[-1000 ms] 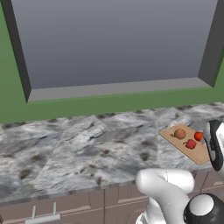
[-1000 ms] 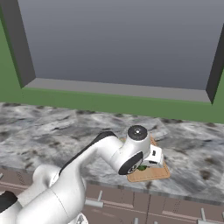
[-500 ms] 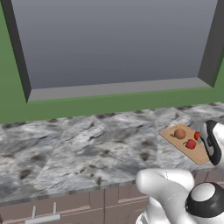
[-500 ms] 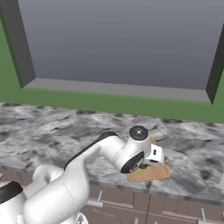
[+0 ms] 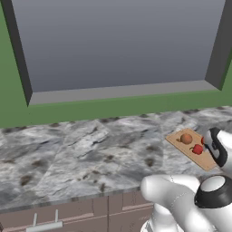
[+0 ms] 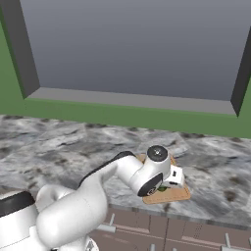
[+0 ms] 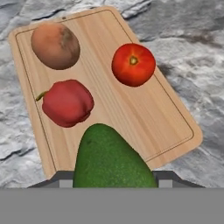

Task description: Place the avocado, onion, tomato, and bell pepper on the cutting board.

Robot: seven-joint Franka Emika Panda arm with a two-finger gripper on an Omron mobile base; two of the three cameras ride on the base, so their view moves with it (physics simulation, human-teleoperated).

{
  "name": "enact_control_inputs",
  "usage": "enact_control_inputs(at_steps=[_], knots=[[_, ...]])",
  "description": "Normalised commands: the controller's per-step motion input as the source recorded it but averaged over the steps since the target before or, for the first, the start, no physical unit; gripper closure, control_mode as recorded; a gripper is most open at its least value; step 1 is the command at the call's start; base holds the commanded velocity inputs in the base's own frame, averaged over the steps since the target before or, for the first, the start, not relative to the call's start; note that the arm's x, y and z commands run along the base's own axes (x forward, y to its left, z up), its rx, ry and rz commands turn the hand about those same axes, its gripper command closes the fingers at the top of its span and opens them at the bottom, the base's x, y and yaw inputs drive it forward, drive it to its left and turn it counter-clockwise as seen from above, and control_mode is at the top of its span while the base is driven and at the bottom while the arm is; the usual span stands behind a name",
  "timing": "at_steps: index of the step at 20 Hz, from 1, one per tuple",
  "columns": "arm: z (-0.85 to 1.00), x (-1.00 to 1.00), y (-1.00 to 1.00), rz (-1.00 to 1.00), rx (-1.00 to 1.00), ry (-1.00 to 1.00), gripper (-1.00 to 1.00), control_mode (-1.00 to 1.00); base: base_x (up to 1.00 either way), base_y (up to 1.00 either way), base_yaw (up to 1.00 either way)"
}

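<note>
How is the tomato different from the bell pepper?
The tomato is a smooth, round, bright orange-red ball; the bell pepper is deeper red, lumpy and blocky. The tomato shows a small star-shaped scar on top, while the bell pepper has a little stem poking out sideways. Both lie on the cutting board, apart from each other.

Onion [image 7: 55, 45], tomato [image 7: 133, 64], bell pepper [image 7: 67, 103] on cutting board [image 7: 131, 118], avocado [image 7: 111, 159] above it

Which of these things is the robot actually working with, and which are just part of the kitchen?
Part of the job:
avocado, held in the gripper
onion
tomato
bell pepper
cutting board

Just there:
marble counter
window
</note>
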Motion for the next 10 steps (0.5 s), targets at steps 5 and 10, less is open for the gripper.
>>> enact_control_inputs(at_steps=[5, 10], knots=[[-0.25, 0.09, -0.09, 0.00, 0.00, 0.00, 1.00, -1.00, 0.00, 0.00, 0.00], [-0.28, 0.05, -0.03, 0.00, 0.00, 0.00, 1.00, -1.00, 0.00, 0.00, 0.00]])
